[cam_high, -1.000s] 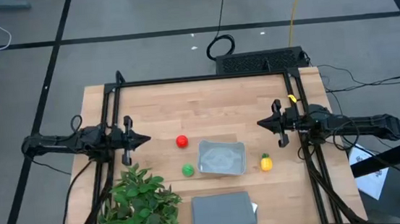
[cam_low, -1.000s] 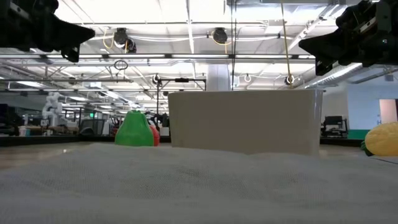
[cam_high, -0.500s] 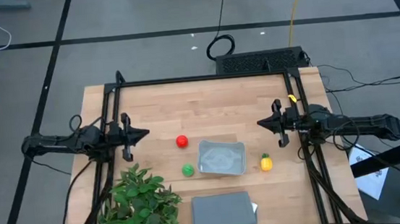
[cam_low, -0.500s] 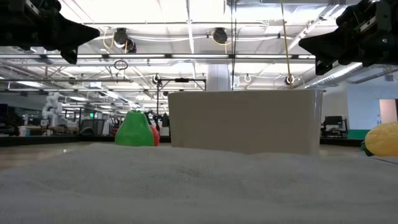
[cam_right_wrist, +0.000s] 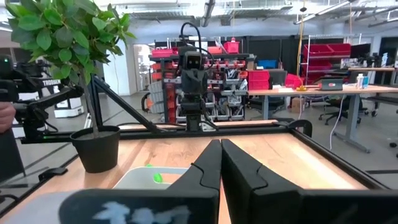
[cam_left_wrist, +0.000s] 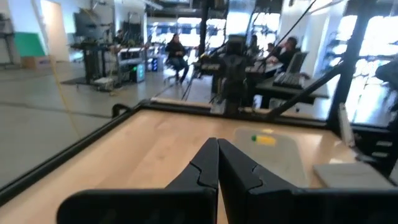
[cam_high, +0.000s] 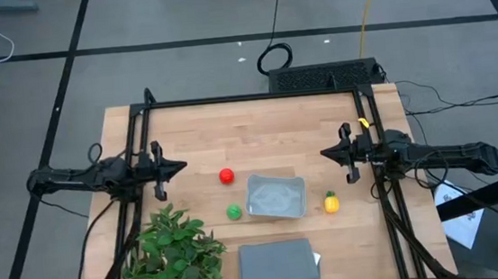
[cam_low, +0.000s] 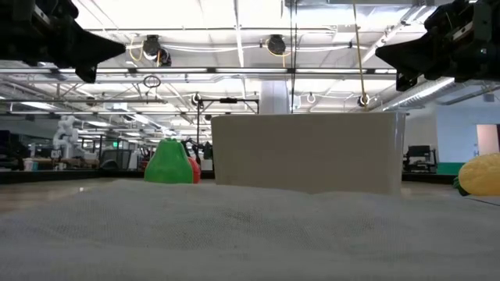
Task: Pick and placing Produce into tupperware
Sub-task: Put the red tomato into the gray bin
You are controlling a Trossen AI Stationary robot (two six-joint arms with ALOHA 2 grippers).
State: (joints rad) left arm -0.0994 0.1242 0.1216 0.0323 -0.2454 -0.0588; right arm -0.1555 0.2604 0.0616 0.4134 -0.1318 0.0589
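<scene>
The clear tupperware sits near the table's middle, toward the near side. The red round piece lies left of it and farther back. The green round piece rests by its left wall; the yellow piece with a green top lies to its right. In the low view the tupperware stands centre, the green piece to its left, the yellow piece at the right edge. My left gripper hovers shut over the table's left part, above and left of the red piece. My right gripper hovers shut on the right.
A leafy green potted plant stands at the near left corner. A flat opaque grey rectangle lies at the near edge, in front of the tupperware. Black frame rails run along the far, left and right sides. People sit beyond the table in the left wrist view.
My left gripper has moved a little toward the table's far side, staying shut. The produce and the tupperware have stayed in place.
</scene>
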